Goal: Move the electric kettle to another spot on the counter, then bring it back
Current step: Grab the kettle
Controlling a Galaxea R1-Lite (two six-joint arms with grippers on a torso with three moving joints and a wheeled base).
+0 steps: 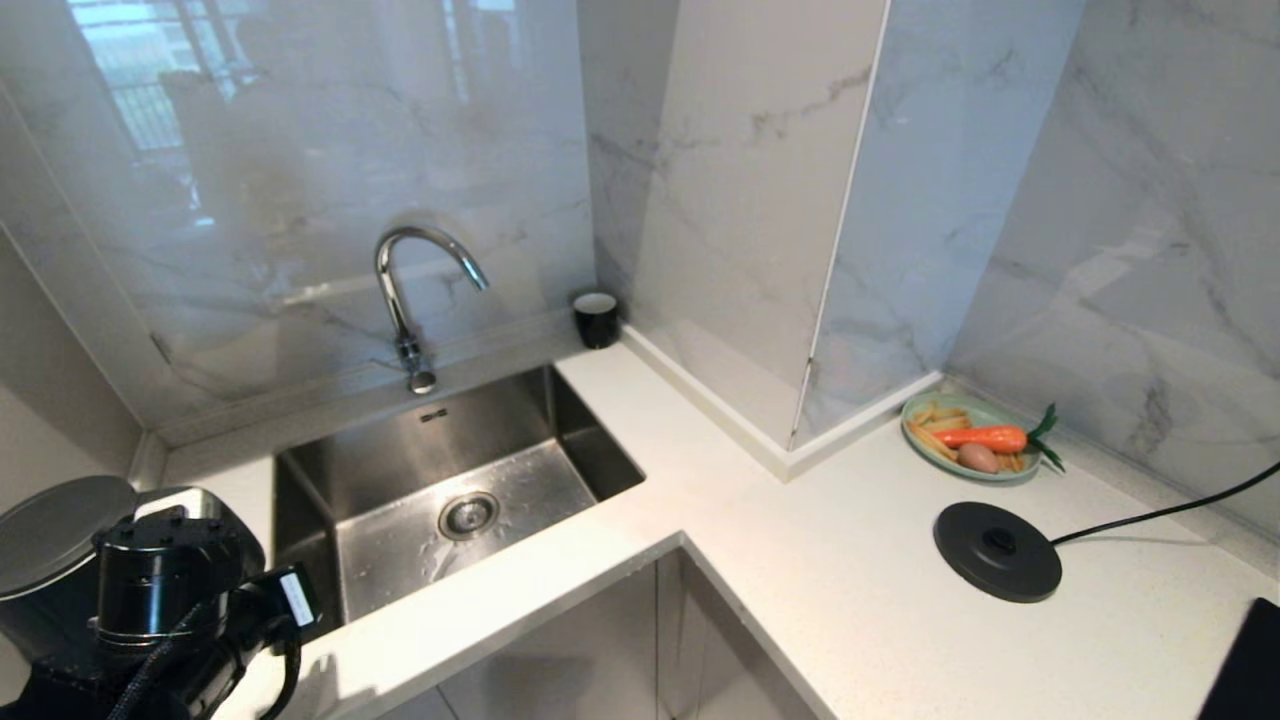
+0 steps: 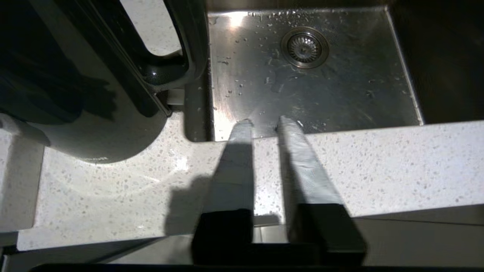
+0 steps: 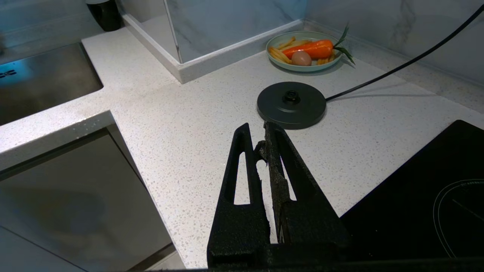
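Left jaws: the left gripper [image 2: 262,122] shows two grey taped fingers [image 2: 302,166] with a narrow slot of air between the tips; nothing sits in that slot.
Right jaws: the right gripper [image 3: 257,141] has its black skeletal fingers [image 3: 242,166] pressed together at the tips, holding nothing.
Left gripper place: it hangs over the front strip of the white, finely speckled stone counter [image 2: 378,166], tips at the near edge of the stainless steel sink basin [image 2: 302,83], with the kettle off to one side and not touched.
Right gripper place: above the counter [image 3: 181,124], just short of the flat round black base disc with a cord [image 3: 291,104], beside the black glass hob panel [image 3: 423,196].
Kettle: the glossy black electric jug kettle with a thick loop handle [image 2: 94,75] stands upright on the counter corner beside the sink; in the head view its flat dark-grey round lid [image 1: 55,530] shows at lower left, partly behind the left arm's black wrist.
Base disc: empty on the right counter wing [image 1: 997,550], well apart from the kettle.
Sink: round drain strainer [image 1: 467,514], water drops on the floor, curved chrome tap [image 1: 415,290] behind.
Other things: a small black cup with white inside [image 1: 596,318] in the wall corner; a pale green plate [image 1: 975,470] with an orange carrot [image 1: 985,437], an egg and yellow sticks near the far wall.
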